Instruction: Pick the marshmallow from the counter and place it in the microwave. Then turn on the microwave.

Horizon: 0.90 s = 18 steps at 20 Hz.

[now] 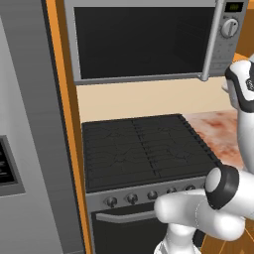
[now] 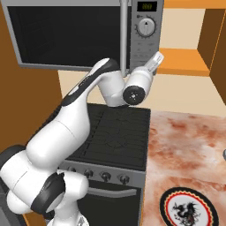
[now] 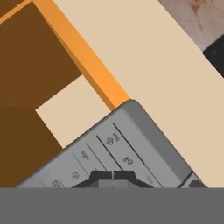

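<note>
Kitchen wall in cream behind everything, and we start at far left with a grey fridge [image 1: 30, 149] edged by an orange panel. Next along we see the black stove [image 1: 144, 149] with its grates and a row of knobs [image 1: 131, 198] on the front. Above it hangs the microwave [image 1: 144, 39] — dark glass door shut, long bar handle [image 2: 124, 31] at the door's right side, dial [image 2: 146, 27] and display [image 2: 147, 6] on its panel. Our arm reaches up there — the gripper [image 3: 113, 177] is clenched tight, holding nothing, tips right up against the microwave's button panel [image 3: 109, 148]. Further right lies the mottled counter [image 2: 185, 141], with a patterned plate [image 2: 187, 207] near its front edge. As for the marshmallow, we cannot tell where it is.
</note>
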{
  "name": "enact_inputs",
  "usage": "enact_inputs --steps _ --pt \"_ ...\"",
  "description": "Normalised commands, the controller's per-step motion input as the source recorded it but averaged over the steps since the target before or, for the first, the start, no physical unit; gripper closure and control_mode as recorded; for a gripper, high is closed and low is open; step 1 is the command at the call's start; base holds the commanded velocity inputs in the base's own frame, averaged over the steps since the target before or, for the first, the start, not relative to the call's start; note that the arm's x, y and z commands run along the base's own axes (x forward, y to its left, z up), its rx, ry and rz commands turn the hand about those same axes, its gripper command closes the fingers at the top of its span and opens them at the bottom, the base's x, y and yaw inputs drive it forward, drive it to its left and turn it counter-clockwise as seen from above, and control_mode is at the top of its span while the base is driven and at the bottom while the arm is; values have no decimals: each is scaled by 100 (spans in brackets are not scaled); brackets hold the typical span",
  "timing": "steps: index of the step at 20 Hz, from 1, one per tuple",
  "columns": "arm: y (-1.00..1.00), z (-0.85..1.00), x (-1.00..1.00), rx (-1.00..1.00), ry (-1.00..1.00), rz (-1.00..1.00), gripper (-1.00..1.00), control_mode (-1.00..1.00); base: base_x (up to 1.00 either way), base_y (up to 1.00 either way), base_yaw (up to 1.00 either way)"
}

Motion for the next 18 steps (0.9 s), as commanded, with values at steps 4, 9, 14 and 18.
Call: enact_inputs --steps 4,9,14,18 --pt "-5 -6 14 3 0 1 100 -100 0 0 0" --pt "-6 -6 12 3 0 1 100 -100 0 0 0" --pt "-8 -1 13 3 0 1 100 -100 0 0 0" --pt "-6 0 14 3 0 1 100 -100 0 0 0"
